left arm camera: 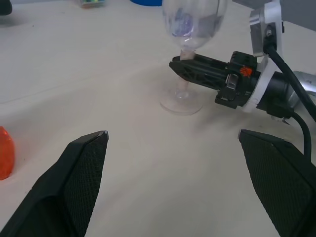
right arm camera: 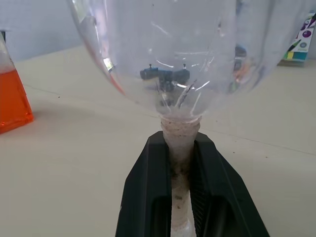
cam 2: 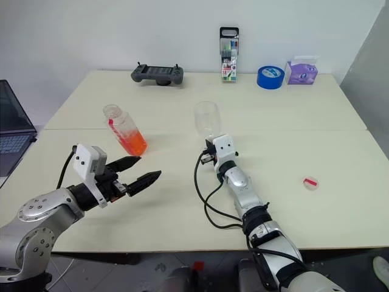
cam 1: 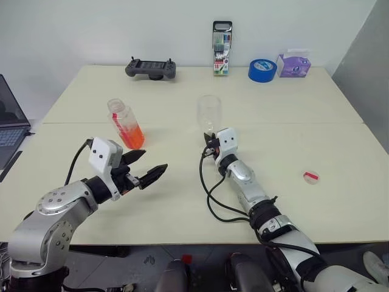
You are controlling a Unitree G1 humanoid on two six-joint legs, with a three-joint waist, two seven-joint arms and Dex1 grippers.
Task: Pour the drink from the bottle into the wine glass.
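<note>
The bottle point(cam 1: 124, 125) stands uncapped on the table at the left, with the orange drink point(cam 1: 131, 136) filling its lower part. The empty wine glass point(cam 1: 209, 112) stands upright at the table's middle. My right gripper point(cam 1: 210, 146) is shut on its stem just below the bowl; the right wrist view shows both fingers point(right arm camera: 148, 187) pressing the stem point(right arm camera: 180, 132). My left gripper point(cam 1: 154, 159) hovers open in front of the bottle, a little to its right, holding nothing. Past my left gripper's spread fingertips point(left arm camera: 97, 139) I see the glass's foot point(left arm camera: 181, 103) and the right gripper point(left arm camera: 178, 67).
A small white and red cap point(cam 1: 311, 177) lies on the table at the right. Along the far edge are a game controller point(cam 1: 151, 68), a marker case point(cam 1: 222, 48), a blue tape roll point(cam 1: 262, 70) and a purple box point(cam 1: 293, 64). A laptop point(cam 1: 9, 121) sits far left.
</note>
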